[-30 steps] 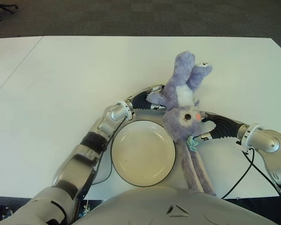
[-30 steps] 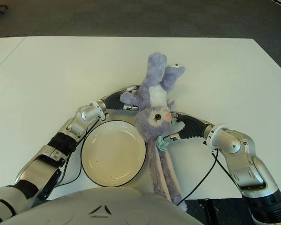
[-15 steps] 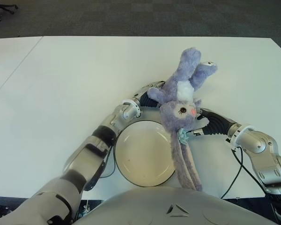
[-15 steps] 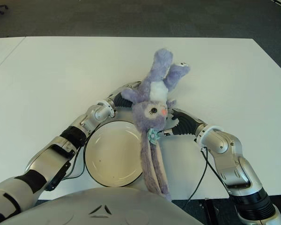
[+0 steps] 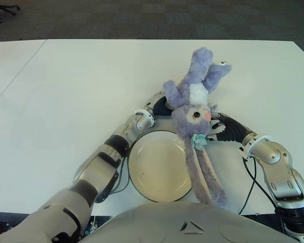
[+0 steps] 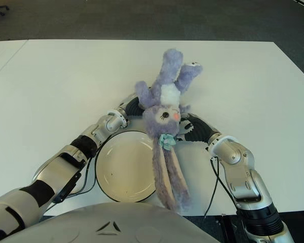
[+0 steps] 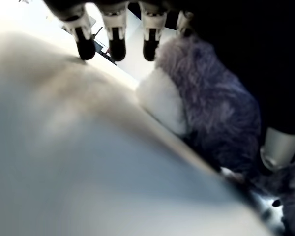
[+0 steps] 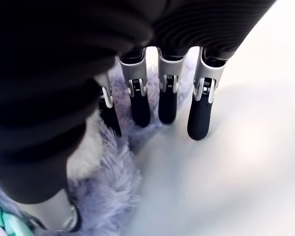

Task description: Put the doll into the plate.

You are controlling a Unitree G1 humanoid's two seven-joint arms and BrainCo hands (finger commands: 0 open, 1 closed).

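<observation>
Purple doll (image 5: 192, 109): in your left eye view it lies head toward you between both hands, legs up, long ears trailing over the right rim of the plate (image 5: 159, 164) on the table (image 5: 66, 91).
Right eye view: left hand (image 6: 137, 107) and right hand (image 6: 190, 126) flank the doll's body.
Left wrist view: fingers (image 7: 113, 42) extended straight, palm against fur.
Right wrist view: fingers (image 8: 167, 103) straight, pressing the doll.
</observation>
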